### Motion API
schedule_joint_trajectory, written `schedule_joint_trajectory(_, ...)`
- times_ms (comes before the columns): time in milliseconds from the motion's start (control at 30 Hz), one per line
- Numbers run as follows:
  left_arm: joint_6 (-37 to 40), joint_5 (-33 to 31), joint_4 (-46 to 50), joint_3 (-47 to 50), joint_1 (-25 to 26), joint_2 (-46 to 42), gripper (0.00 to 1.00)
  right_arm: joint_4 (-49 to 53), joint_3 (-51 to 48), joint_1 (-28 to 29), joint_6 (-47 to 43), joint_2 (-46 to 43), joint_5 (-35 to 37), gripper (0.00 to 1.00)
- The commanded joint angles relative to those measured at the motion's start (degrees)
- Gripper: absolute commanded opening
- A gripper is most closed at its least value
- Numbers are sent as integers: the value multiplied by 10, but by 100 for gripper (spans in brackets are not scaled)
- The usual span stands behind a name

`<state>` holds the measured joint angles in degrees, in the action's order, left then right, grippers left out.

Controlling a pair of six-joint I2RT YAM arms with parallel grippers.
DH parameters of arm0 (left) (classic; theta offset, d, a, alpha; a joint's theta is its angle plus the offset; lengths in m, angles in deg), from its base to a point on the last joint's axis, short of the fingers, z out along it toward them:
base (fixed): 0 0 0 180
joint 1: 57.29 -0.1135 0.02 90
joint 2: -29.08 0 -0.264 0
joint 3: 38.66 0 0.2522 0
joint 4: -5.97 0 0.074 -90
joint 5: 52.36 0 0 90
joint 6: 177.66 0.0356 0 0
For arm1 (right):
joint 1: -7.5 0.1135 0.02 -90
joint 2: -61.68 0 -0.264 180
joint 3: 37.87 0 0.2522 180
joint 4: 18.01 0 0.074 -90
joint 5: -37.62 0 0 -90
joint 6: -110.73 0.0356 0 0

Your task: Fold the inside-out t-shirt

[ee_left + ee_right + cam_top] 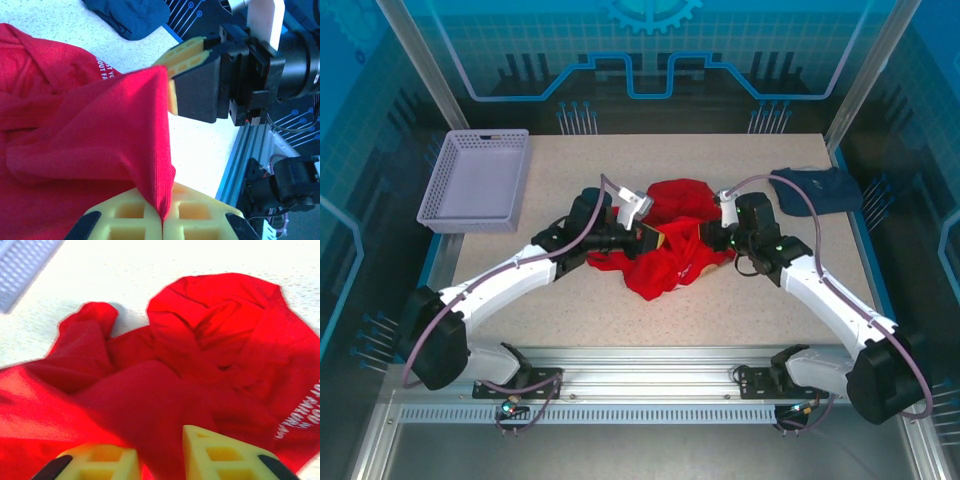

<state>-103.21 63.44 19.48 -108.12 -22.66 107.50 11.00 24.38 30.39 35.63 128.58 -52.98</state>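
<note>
1. Overhead, both arms reach in low from the near corners, elbows bent outward. The left end effector (pixel 655 238) and right end effector (pixel 708 237) sit nose to nose over the inside-out t-shirt (pixel 665 270), which is crumpled mid-counter (pixel 620 320). Bare counter lies all round it. The lavender basket (pixel 475 180) and the navy garment (pixel 815 190) sit well apart at the far corners.
2. From the left wrist, the left end effector (pixel 162 220) is clenched on a ridge of the red t-shirt (pixel 75 140). The ridge runs up to the right end effector (pixel 169 77).
3. From the right wrist, the right end effector (pixel 160 455) stands partly open, with a fold of the t-shirt (pixel 215 325) in the gap. White lettering (pixel 305 415) shows at the right.
</note>
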Motion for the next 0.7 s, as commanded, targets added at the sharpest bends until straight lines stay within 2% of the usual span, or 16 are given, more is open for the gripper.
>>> schedule_joint_trajectory(0,-51,33,-5,8,-12,-18,0,61,3,10,-40,-38,34,37)
schedule_joint_trajectory(133,-56,28,-5,9,-15,-19,0,35,-36,34,-68,-102,-37,45)
schedule_joint_trajectory(300,-59,20,-5,9,-17,-20,0,-16,-79,108,-91,-143,-87,45)
schedule_joint_trajectory(400,-60,19,-5,9,-18,-20,0,-56,-93,141,-79,-123,-114,45)
schedule_joint_trajectory(500,-60,18,-6,10,-18,-21,0,-86,-94,168,-61,-85,-112,45)
schedule_joint_trajectory(667,-58,20,-5,13,-18,-25,0,-88,-74,174,-44,-25,-64,45)
